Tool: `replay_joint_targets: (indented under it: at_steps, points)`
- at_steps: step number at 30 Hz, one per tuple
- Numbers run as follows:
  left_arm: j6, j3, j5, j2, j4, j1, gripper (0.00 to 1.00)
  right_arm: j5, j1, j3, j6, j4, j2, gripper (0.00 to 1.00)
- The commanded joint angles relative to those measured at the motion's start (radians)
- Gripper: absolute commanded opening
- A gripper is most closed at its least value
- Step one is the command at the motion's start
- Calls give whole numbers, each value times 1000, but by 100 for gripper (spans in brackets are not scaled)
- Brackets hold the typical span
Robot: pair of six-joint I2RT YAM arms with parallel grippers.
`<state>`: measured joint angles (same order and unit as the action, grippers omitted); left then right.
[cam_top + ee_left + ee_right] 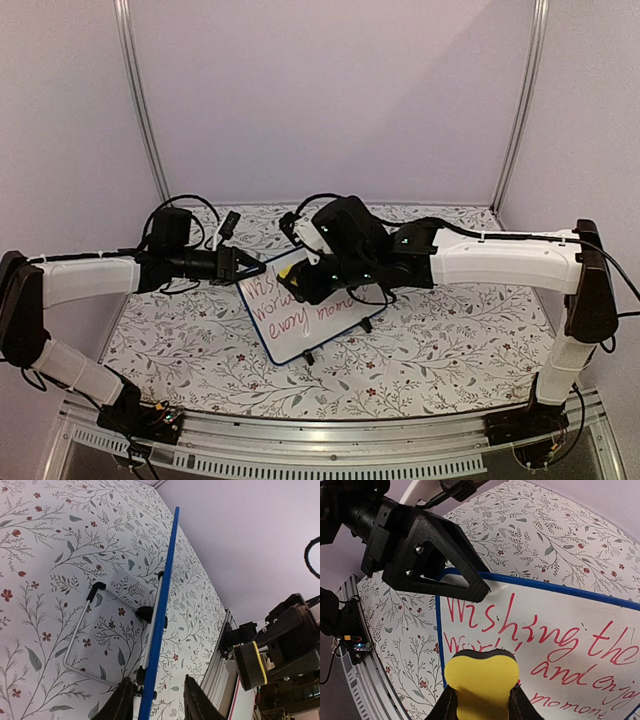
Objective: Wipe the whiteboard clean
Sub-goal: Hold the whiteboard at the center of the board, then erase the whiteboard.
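The whiteboard (312, 318) stands tilted on the floral table, with red handwriting across its face (560, 635). My left gripper (250, 268) is open and straddles the board's upper left edge. In the left wrist view the blue frame (162, 595) runs edge-on between the fingers (120, 702), close to the left one and apart from the right one. My right gripper (482, 706) is shut on the yellow eraser (481, 680) and holds it just off the written face, near the board's left side. The eraser also shows in the top view (313, 272) and the left wrist view (252, 665).
The board's wire stand (75, 635) with black feet rests on the table behind the board. Black cables (200, 212) lie by the bases of the arms. An aluminium rail (320, 440) runs along the near edge. Lilac walls close in the back and sides.
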<state>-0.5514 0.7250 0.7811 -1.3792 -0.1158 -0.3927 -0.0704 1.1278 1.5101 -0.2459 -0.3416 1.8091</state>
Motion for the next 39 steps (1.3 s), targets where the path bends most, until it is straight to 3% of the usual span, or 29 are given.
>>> replay_joint_targets:
  at_steps: [1, 10, 19, 39]
  points:
    - [4, -19, 22, 35, -26, -1, 33, -46, 8, 51, 4, -14, 28, 19]
    - [-37, -36, 76, -5, -109, -1, 21, -38, 17, 31, 3, 30, 65, 19]
    - [-84, -51, 110, -15, -172, -3, 0, -38, 38, 33, 21, 59, 74, 19]
    - [-33, -36, 4, 49, -99, -10, 0, -116, 87, 181, 49, 7, 216, 18]
